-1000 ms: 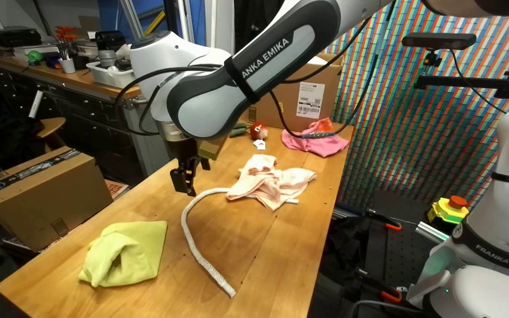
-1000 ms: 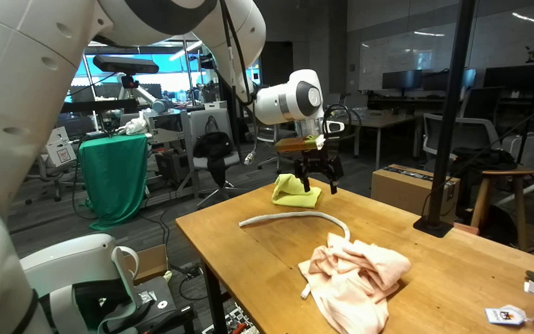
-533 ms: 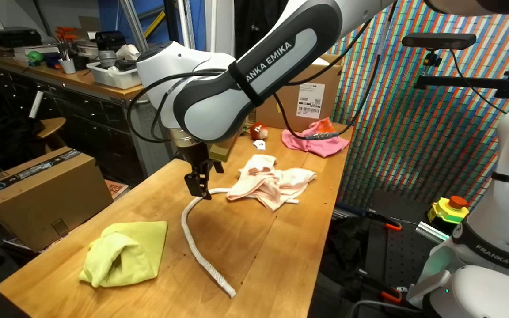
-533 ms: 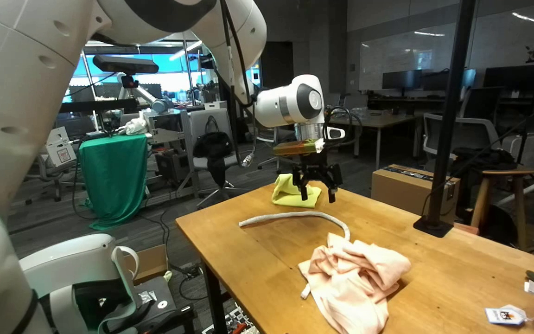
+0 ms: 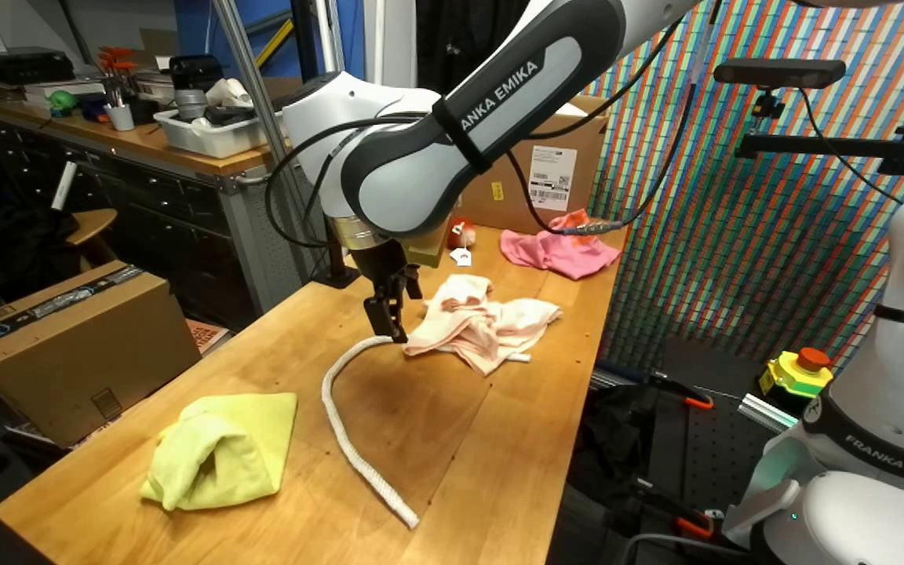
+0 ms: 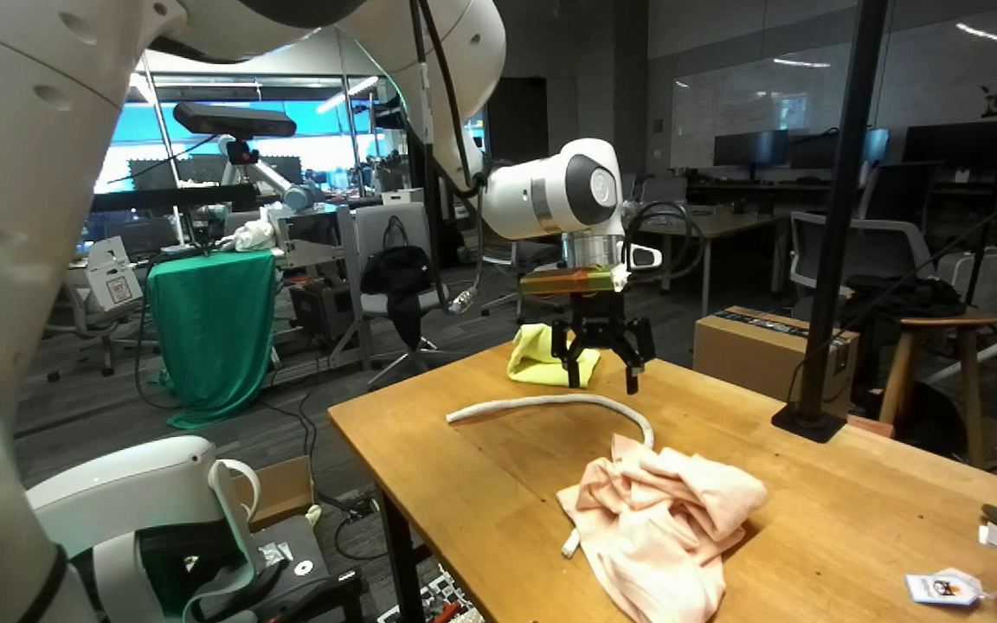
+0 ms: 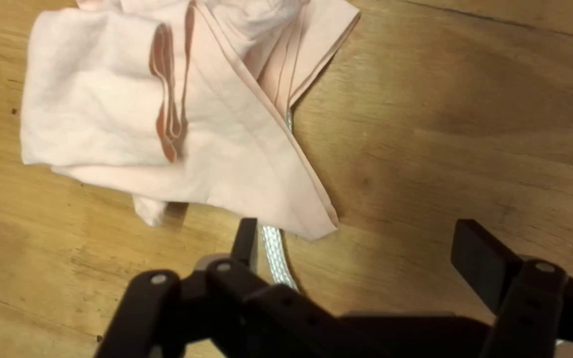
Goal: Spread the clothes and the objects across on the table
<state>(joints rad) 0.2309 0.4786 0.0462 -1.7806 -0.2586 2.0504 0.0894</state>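
Over to the wrist view, and straight to the gripper, spread wide, with no grip on anything. See the cream cloth just beyond, to the far left, with a folded corner pointing at the gap. Then look to the cord: comes out from under that cloth and runs near to far, just inside the left jaw. Lies square across the closing line, so seems well set for a pinch. Cannot tell which to expect first, cord or cloth. Below, notice the flat planks of the table.

Now in an exterior view: hangs over the planks, just left of the cream cloth, by the far bend of the cord. Spot the yellow-green cloth at near left, crumpled, and the pink cloth at far right, bunched too.

And in an exterior view: seems to hang clear of the wood, on the far side of the cream cloth. Mind the black pole at the far right edge, well apart, yet worth watching on any swing. Either way, probably calls for a drop, nearly straight down.
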